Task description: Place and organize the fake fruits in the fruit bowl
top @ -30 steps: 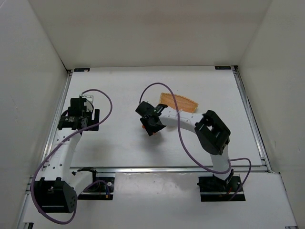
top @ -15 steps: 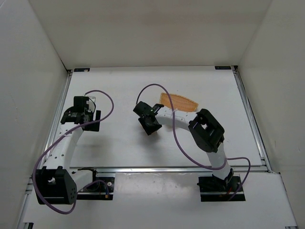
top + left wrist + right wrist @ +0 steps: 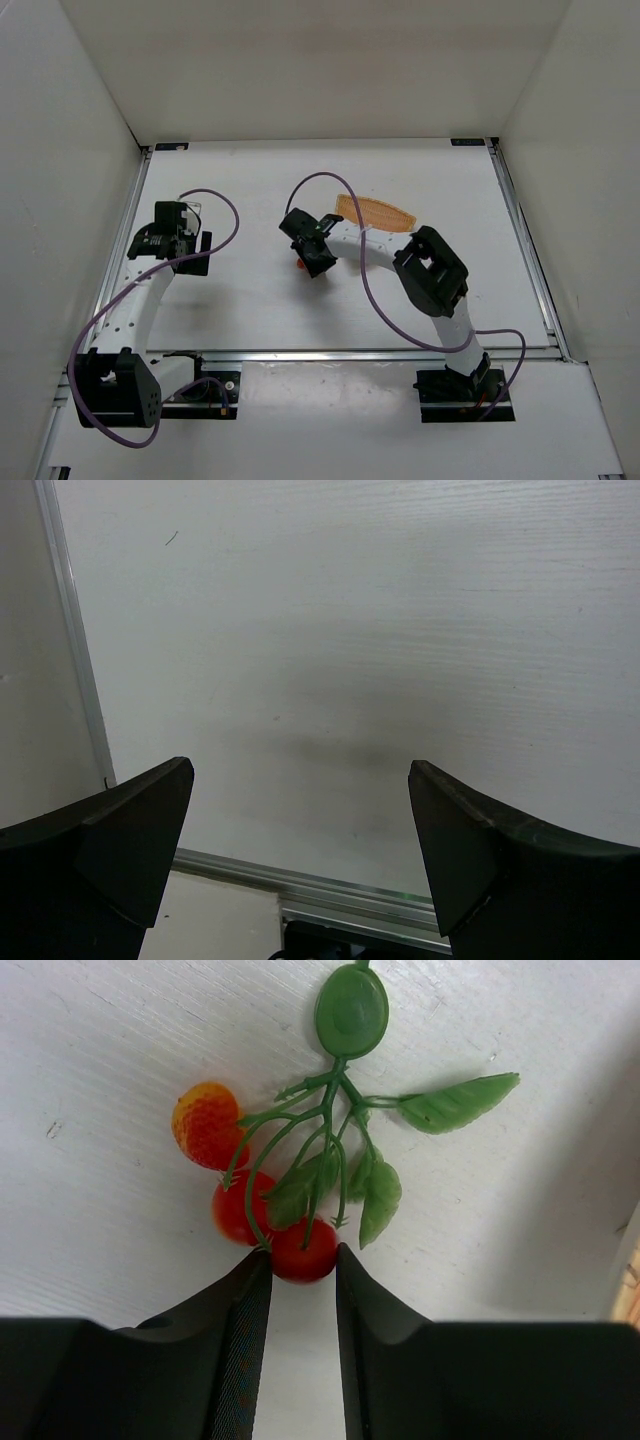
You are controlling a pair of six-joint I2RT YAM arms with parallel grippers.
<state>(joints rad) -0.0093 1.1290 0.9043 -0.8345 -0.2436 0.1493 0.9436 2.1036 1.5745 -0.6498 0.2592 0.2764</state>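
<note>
Now grasping: right claw (image 3: 300, 1252) pinched shut on a berry of the glossy red-berry sprig with green leaves (image 3: 312, 1175).
Sprig lies on the white bench (image 3: 250, 290) left of the tan wicker basket (image 3: 378, 214); next, lift it over that rim, while the left claw (image 3: 300, 780) gapes empty.

1. This is a robot test cell in a lab: plain white panels (image 3: 300, 70) box in the table (image 3: 260, 300) at the back and on both sides
2. The white tabletop is framed by bare aluminium rails (image 3: 350, 353) with black corner brackets (image 3: 170, 147), as on a built rig
3. The left arm (image 3: 135, 320) and right arm (image 3: 455, 335), white links with black joints, stand on black base plates (image 3: 465, 392) at the near edge
4. Purple cables (image 3: 320, 177) loop openly along both arms
5. On the table lies a prop, a moulded plastic berry sprig (image 3: 297, 1197) with a round green tab
</note>
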